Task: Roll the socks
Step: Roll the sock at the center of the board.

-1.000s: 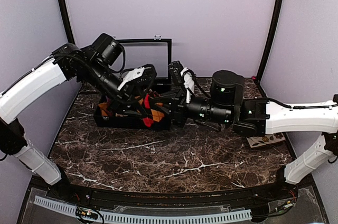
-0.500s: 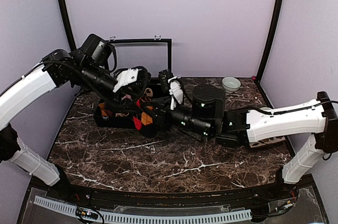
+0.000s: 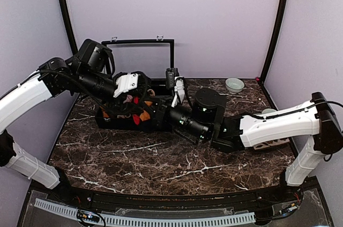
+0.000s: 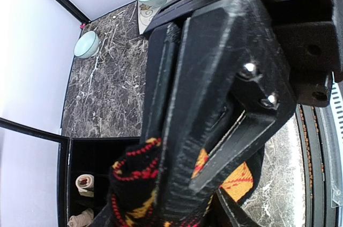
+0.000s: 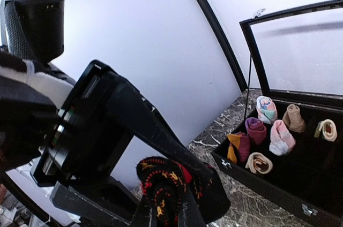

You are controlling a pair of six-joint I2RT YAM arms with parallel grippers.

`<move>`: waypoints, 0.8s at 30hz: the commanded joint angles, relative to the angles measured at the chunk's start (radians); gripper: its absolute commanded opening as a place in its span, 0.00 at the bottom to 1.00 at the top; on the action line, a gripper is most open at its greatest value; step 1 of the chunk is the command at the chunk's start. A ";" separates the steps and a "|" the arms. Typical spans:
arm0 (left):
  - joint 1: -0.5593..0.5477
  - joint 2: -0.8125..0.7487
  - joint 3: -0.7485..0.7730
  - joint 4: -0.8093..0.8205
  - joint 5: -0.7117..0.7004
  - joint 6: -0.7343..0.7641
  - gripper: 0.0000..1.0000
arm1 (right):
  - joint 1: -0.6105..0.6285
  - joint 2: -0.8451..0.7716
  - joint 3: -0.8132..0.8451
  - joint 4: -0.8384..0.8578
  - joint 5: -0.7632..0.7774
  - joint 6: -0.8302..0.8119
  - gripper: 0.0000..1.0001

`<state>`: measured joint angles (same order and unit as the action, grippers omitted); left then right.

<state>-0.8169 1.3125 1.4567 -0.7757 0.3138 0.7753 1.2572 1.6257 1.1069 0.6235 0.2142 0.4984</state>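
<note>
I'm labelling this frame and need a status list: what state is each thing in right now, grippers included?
box lid: open, standing upright.
argyle sock: bunched up, pinched by the right gripper.
right gripper: shut on the argyle sock.
left gripper: at the sock; open or shut unclear.
small sock rolls: rolled, sitting in the box.
bowl: upright on the table.

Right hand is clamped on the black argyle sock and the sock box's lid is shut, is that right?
Not quite. The lid is open, standing upright at the back of the box, with sock rolls visible inside, as the right wrist view shows. The right hand is indeed clamped on the black argyle sock.
</note>
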 commanded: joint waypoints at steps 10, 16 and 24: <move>-0.074 -0.007 -0.094 0.268 -0.396 0.036 0.37 | -0.022 0.067 0.032 0.230 -0.012 0.261 0.00; -0.087 -0.006 -0.121 0.368 -0.515 0.046 0.40 | -0.019 0.097 0.036 0.250 0.006 0.349 0.00; -0.079 0.009 -0.082 0.183 -0.289 0.012 0.00 | -0.018 0.092 0.080 0.178 -0.040 0.290 0.25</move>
<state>-0.9028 1.3102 1.3388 -0.5396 -0.1295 0.8188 1.2049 1.7374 1.1412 0.7677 0.2882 0.8131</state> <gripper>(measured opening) 0.039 0.092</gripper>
